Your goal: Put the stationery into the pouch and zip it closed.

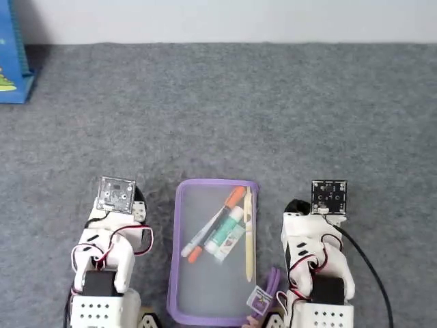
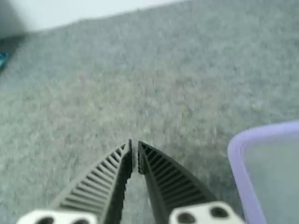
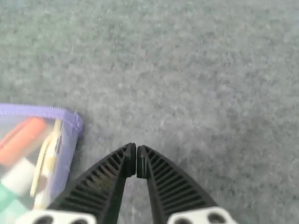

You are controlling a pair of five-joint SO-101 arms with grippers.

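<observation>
two idle arms flank a clear pouch of stationery

a grey, carpet-like table [image 1: 218, 102] seen from above. at the far left edge, toward the back, stands a blue box [image 1: 12, 55] with a green and yellow picture on it; any writing there is too small to read.

near the front, the left arm [image 1: 109, 253] sits folded, just left of the pouch. the left claw [image 2: 133, 156] has its two ribbed black fingers pressed together, holding nothing, with its tips low over bare table. the pouch's purple corner lies just beside it.

the pouch [image 1: 179, 273] lies flat between the two arms, its long side running front to back. it is see-through with a purple border. the stationery shows through the clear face: an orange-capped pen [image 1: 234, 196] lying on a slant, a white and green tube [image 1: 227, 236] beside it with a label whose print cannot be read, and a pale yellow pencil [image 1: 248, 239] along the right side. i cannot tell whether the zip is open or closed.

at the pouch's front right corner, a small tag [image 1: 259, 298] carries print too small to read, and a purple strap [image 1: 273, 280] curls next to it.

the right arm [image 1: 314, 253] sits folded just right of the pouch. the right claw [image 3: 136, 161] is also pressed together and empty, over bare table beside the pouch's far corner.
</observation>
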